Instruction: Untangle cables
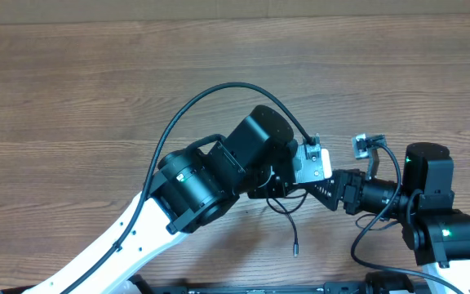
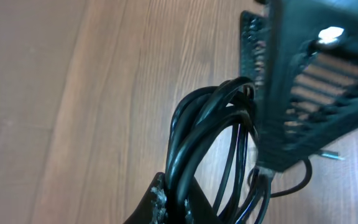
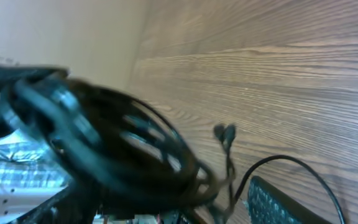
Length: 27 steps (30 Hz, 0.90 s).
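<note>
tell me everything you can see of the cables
The cables are thin, glossy black cords, rubbery-looking, gathered into a looped bundle. The left gripper is shut on the bundle's upper part and holds it off the wooden table. One loose strand trails out of the bundle and ends in a small plug.

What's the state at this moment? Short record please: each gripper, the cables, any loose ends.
left gripper: shut on the cables; looped bundle hangs from its fingers
right gripper: jaws apart, close against the bundle, no grip visible
loose strand: trails out of the bundle over the table
plug end: free, clear of both grippers
tangle: bundled loops, not yet separated
</note>
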Each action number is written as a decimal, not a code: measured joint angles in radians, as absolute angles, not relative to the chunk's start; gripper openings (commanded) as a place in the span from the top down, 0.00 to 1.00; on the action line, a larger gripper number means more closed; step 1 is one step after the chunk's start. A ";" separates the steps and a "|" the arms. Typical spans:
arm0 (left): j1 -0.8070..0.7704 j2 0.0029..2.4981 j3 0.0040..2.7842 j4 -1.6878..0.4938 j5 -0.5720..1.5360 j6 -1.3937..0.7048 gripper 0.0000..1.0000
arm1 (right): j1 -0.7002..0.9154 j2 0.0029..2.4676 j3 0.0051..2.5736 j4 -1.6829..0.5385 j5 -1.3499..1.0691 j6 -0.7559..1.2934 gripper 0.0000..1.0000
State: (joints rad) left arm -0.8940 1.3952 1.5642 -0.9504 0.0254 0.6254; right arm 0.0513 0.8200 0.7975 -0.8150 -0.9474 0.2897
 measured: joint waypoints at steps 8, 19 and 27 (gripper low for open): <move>-0.881 1.395 1.564 -0.973 -0.004 0.703 0.96 | 0.051 0.818 0.797 -0.811 -0.988 0.234 0.40; -0.881 1.395 1.564 -0.992 -0.012 0.737 0.96 | 0.051 0.807 0.797 -0.724 -1.040 0.170 0.55; -0.881 1.395 1.564 -1.073 -0.009 0.760 0.96 | 0.051 0.807 0.797 -0.715 -0.954 0.087 0.53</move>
